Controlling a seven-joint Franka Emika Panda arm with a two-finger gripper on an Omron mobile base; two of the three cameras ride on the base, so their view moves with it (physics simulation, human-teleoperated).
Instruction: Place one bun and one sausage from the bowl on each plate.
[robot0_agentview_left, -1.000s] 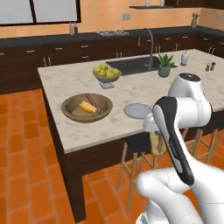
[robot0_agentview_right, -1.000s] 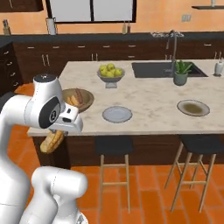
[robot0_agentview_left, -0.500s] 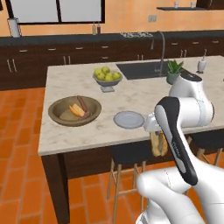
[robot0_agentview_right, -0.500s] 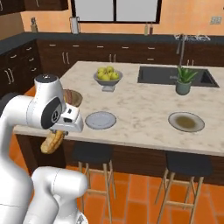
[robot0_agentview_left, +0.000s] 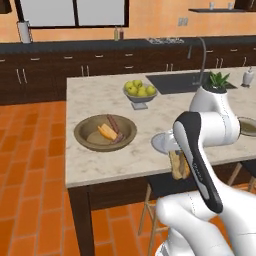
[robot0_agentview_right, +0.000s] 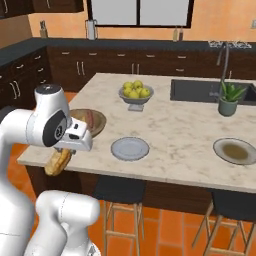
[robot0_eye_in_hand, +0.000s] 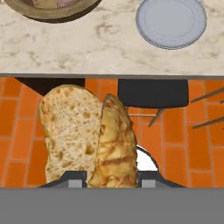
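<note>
1. The tabletop (robot0_agentview_left: 100, 160) is pale, mottled stone with a straight front edge, carried on dark wood cabinetry over an orange tiled floor (robot0_agentview_left: 35, 190).
2. The bowl (robot0_agentview_left: 105, 133) is wide, shallow, round and brown with a wood look; it sits near the tabletop's left end and holds a yellowish bun piece (robot0_agentview_left: 106, 132) and a thin reddish-brown sausage (robot0_agentview_left: 115, 125) lying side by side.
3. The bun (robot0_eye_in_hand: 87, 135) in the end effector (robot0_eye_in_hand: 109, 177) is a split loaf: one half shows a pale, porous crumb face, the other a golden, blistered crust. The jaws are pinching it at its upper end, and it hangs off the tabletop's front edge, above the floor tiles.
4. A flat, round grey-blue plate (robot0_agentview_right: 130, 148) lies empty on the tabletop, right of the bowl and apart from it.
5. A second plate (robot0_agentview_right: 236, 151), darker in its centre, rests further right in the right base view; the left base view shows just its rim behind the arm.
6. A grey footed bowl of yellow-green apples (robot0_agentview_left: 140, 92) stands behind the two, near a dark sink (robot0_agentview_right: 200, 90) and a potted plant (robot0_agentview_right: 229, 98).
7. The hand view gives the bun's crumb texture and a dark stool seat (robot0_eye_in_hand: 153, 92) under the tabletop edge; the base views show the bun as a small tan lump beside the white arm.
</note>
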